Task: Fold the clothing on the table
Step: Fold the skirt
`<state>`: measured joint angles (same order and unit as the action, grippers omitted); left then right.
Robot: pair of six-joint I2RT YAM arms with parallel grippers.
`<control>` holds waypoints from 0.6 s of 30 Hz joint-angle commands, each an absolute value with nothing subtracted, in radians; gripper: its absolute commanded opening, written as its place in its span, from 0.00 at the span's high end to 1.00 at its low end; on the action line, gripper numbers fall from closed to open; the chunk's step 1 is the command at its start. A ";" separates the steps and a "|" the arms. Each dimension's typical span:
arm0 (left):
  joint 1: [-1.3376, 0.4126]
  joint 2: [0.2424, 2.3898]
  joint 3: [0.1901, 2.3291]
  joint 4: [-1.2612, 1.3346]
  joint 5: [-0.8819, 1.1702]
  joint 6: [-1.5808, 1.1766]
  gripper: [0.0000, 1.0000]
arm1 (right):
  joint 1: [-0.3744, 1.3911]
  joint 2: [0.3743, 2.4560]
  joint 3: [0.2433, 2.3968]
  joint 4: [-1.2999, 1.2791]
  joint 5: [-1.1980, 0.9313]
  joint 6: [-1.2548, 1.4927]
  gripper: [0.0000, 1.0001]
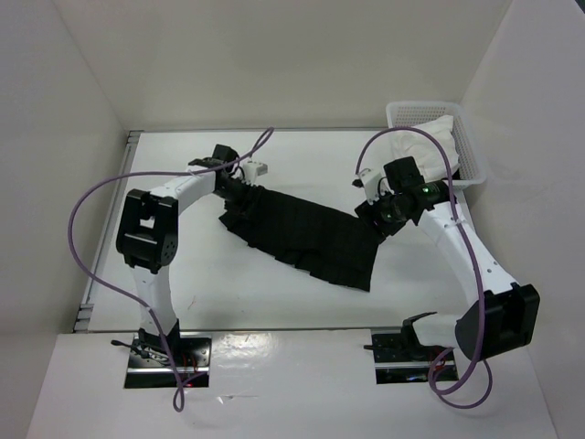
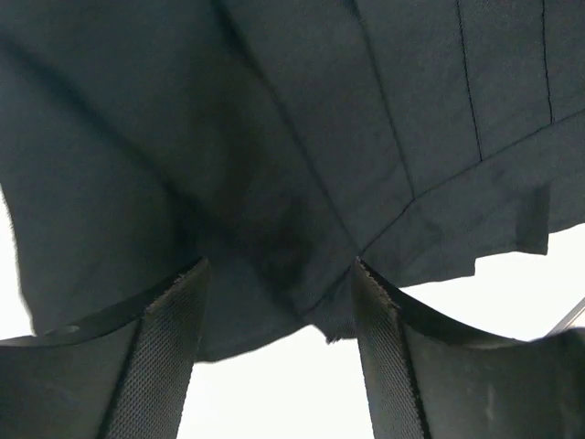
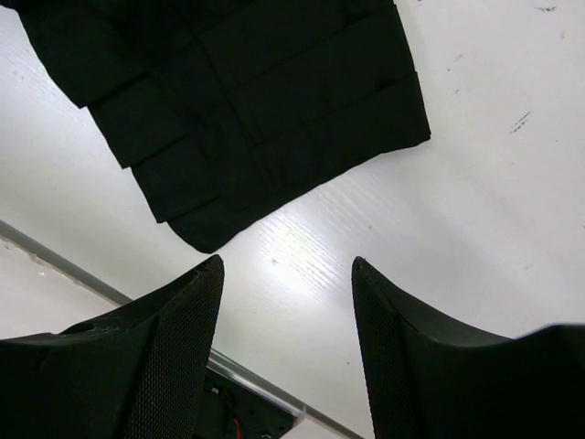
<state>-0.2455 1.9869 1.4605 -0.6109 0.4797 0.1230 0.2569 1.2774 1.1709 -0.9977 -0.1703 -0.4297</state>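
Skirt (image 1: pixel 306 238) lies flat on the worktop (image 1: pixel 274 306), running as a diagonal band from upper left of centre down to lower right of centre in the top view.

Worktop: white, smooth, matte; metal rail along its left edge.

Skirt: black, thin, soft; sewn pleats run as parallel ridges and the hem edge steps like a saw blade at lower right.

Basket (image 1: pixel 471 155): white plastic mesh, upper right corner, holding a white cloth (image 1: pixel 430 133). Well apart from the skirt.

Left hand (image 2: pixel 279 265): at the skirt's upper left end, fingers (image 2: pixel 169 311) spread, gripping nothing; the fabric edge reaches in between the tips.

Right hand (image 3: pixel 286 261): over bare worktop near the skirt's right end, fingers spread, holding nothing; a stepped corner of the hem lies just ahead of it.

Risks, as judged:
- Thin fabric on a slick surface: a shallow pinch may slide off or catch one layer only.
- Uneven lift by the two hands would skew the fold and fan the pleats open.
- Dragging rather than lifting would bunch the hem.
- Black-on-black wrist view hides the edges, so a grasp may land off the corner.
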 commanded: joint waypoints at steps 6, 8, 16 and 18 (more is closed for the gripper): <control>-0.261 2.059 1.511 -0.601 0.541 0.112 0.32 | 0.229 1.250 1.183 -0.962 -0.184 -0.414 0.37; -0.261 2.068 1.511 -0.601 0.541 0.112 0.32 | 0.229 1.250 1.183 -0.962 -0.184 -0.414 0.37; -0.270 2.077 1.557 -0.621 0.541 0.121 0.62 | 0.229 1.250 1.183 -0.953 -0.184 -0.405 0.37; -0.270 2.077 1.581 -0.644 0.532 0.121 0.83 | 0.229 1.250 1.173 -0.943 -0.184 -0.405 0.37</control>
<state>-0.2657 2.0758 1.5177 -0.6243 0.5045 0.1188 0.2352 1.2774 1.1709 -0.9916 -0.1738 -0.4156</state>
